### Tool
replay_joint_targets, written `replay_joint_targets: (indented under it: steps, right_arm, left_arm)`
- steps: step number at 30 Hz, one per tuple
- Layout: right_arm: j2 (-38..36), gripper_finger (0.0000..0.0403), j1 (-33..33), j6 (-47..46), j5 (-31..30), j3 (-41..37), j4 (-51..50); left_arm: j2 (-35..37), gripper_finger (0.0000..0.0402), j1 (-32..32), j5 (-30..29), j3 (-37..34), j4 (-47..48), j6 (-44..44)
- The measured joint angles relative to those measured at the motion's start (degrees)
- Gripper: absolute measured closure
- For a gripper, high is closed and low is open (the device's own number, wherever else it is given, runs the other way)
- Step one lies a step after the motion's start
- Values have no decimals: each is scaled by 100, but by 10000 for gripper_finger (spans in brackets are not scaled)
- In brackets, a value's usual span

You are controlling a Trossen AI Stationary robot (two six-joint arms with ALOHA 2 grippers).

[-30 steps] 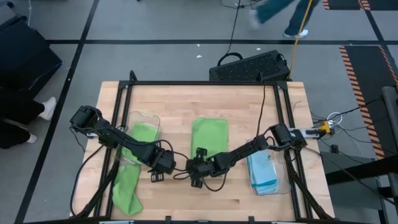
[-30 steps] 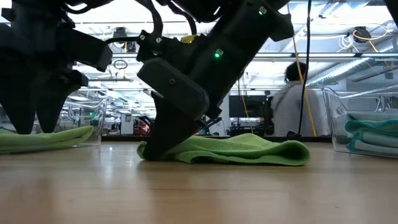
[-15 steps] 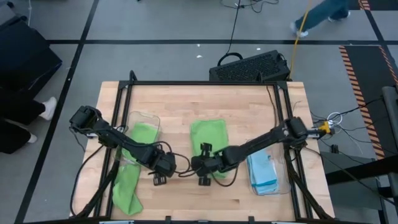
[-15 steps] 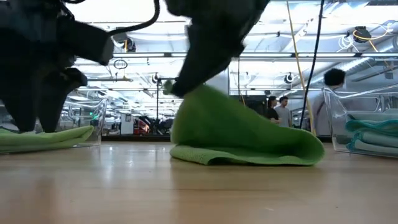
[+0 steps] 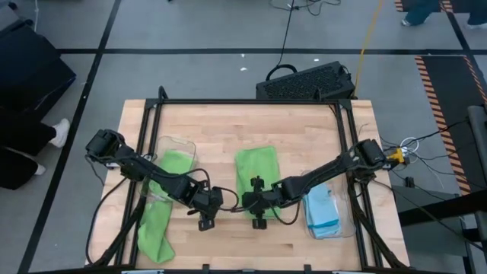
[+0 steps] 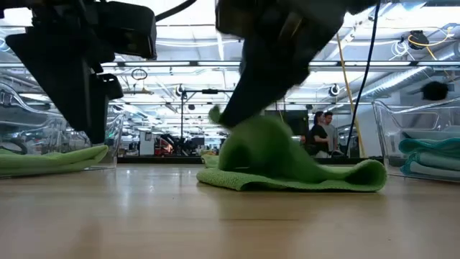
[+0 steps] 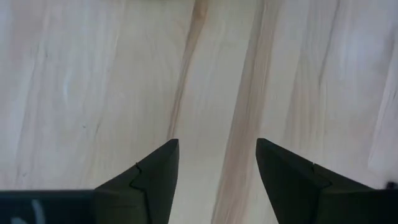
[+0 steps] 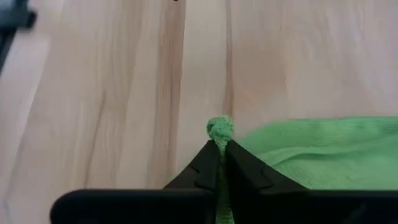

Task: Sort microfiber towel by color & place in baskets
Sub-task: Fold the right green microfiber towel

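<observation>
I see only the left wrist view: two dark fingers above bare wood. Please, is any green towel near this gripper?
Observer: Yes. In the high view the left gripper hangs open beside a lime green microfiber towel on the middle of the wooden table.
Operator: Does the right gripper hold it?
Observer: Yes. The right gripper is shut on that towel's corner, lifted off the wood.
Operator: And the blue towels?
Observer: Light blue towels lie in the clear plastic basket on the right.

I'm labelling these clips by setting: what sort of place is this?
Probably a robotics lab or workshop: a framed wooden table on a grey floor marked with tape, cables trailing across it, and people among long rows of ceiling lights beyond.
</observation>
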State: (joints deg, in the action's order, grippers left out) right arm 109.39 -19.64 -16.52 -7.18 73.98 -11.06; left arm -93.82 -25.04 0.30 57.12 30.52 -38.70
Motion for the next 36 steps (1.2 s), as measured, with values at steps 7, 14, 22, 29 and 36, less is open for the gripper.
replay_joint_targets:
  steps: [7, 14, 22, 29, 36]
  right_arm:
    - [60, 350, 1, -699, -28, -610, 1355]
    - [61, 291, -42, -680, 203, -612, 2193]
    - [59, 383, -153, -784, 448, -608, 2247]
    - [-9, 365, -186, -687, 280, -610, 1625]
    - [-302, 274, -302, 192, -100, -606, 1611]
  left_arm:
    - [0, 186, 19, 57, 0, 11, -17]
    - [0, 186, 247, 68, 0, -38, 66]
    - [0, 186, 412, 68, 0, -63, 119]
    - [0, 186, 479, 118, 0, -47, 249]
    - [-2, 186, 479, 120, 0, -28, 258]
